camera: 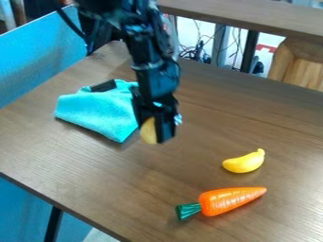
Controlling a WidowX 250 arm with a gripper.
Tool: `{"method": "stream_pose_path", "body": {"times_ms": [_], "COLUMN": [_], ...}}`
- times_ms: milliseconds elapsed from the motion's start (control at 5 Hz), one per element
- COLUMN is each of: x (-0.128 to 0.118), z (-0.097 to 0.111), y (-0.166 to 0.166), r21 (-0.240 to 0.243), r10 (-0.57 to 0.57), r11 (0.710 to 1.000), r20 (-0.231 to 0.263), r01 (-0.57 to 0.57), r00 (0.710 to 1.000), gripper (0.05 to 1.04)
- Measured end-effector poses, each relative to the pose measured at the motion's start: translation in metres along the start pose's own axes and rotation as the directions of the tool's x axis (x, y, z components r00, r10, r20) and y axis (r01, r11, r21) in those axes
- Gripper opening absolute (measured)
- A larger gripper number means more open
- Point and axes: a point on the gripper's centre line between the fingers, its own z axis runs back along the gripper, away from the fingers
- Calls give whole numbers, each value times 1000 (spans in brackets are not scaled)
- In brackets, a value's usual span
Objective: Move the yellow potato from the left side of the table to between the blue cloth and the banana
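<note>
The black gripper (154, 130) hangs over the middle of the table, beside the right edge of a turquoise cloth (99, 111). It is shut on a rounded yellow-tan object (148, 131), partly hidden by the fingers. The cloth lies crumpled, with a small dark item (103, 86) at its upper edge. To the gripper's lower right lies a yellow toy banana (244, 162). Below the banana, an orange toy carrot (230, 199) lies with its green top pointing left.
The brown wooden table (157, 175) has its front edge running diagonally at the lower left. A blue panel (38, 56) stands along the upper left side. Behind the table are a wooden ledge (252, 20), cables and a wooden piece (300, 64) at right.
</note>
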Motion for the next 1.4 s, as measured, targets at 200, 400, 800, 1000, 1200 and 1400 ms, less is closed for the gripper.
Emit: {"method": "stream_pose_path", "body": {"times_ms": [200, 400, 800, 1000, 1200, 1400], "x": [11, 19, 27, 27, 27, 27], "z": [-16, -24, -36, -39, -41, -41], "y": [2, 11, 11, 9, 7, 5], "r21": [20, 53, 116, 133, 161, 168], "r10": [22, 43, 75, 75, 76, 72], "r11": [1000, 998, 991, 989, 985, 984], "r20": [-16, -6, -30, -48, -55, -33], "r01": [-21, -42, -71, -68, -66, -65], "r00": [1000, 999, 997, 996, 996, 997], "gripper": [721, 721, 721, 766, 985, 992]}}
